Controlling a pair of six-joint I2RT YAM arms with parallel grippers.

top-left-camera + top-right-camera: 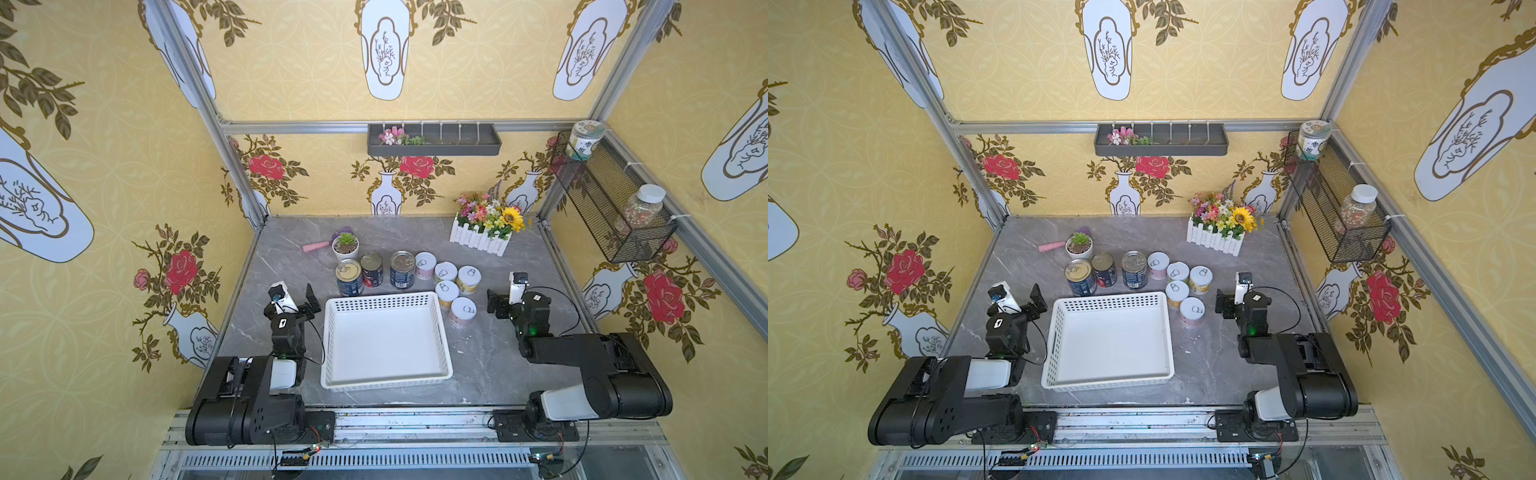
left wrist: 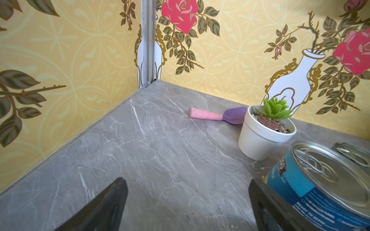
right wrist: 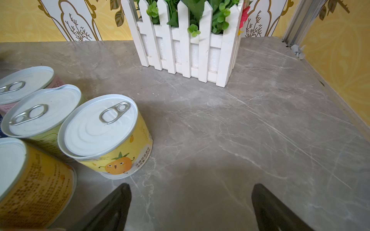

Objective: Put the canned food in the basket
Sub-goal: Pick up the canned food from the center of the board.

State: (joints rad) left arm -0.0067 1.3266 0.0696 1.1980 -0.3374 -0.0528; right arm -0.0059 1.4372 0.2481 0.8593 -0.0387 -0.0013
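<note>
The white perforated basket (image 1: 382, 296) (image 1: 1108, 297) sits mid-table with nothing in it. Behind it stand three larger metal-topped cans (image 1: 348, 276) (image 1: 371, 269) (image 1: 402, 269). Several small white-lidded cans (image 1: 445, 272) cluster at its far right corner. My left gripper (image 1: 296, 302) (image 2: 187, 181) hovers open left of the basket, and the blue can (image 2: 320, 180) lies just outside one finger. My right gripper (image 1: 513, 299) (image 3: 191, 186) is open right of the small cans. Only bare table lies between its fingers, and the yellow can (image 3: 104, 138) stands beside them.
A potted succulent (image 1: 345, 246) and a pink-handled scoop (image 1: 318, 246) lie behind the large cans. A white fence flower box (image 1: 482, 232) stands at the back right. A black wire basket (image 1: 606, 199) with jars hangs on the right wall. A dark tray (image 1: 434, 141) is on the back wall.
</note>
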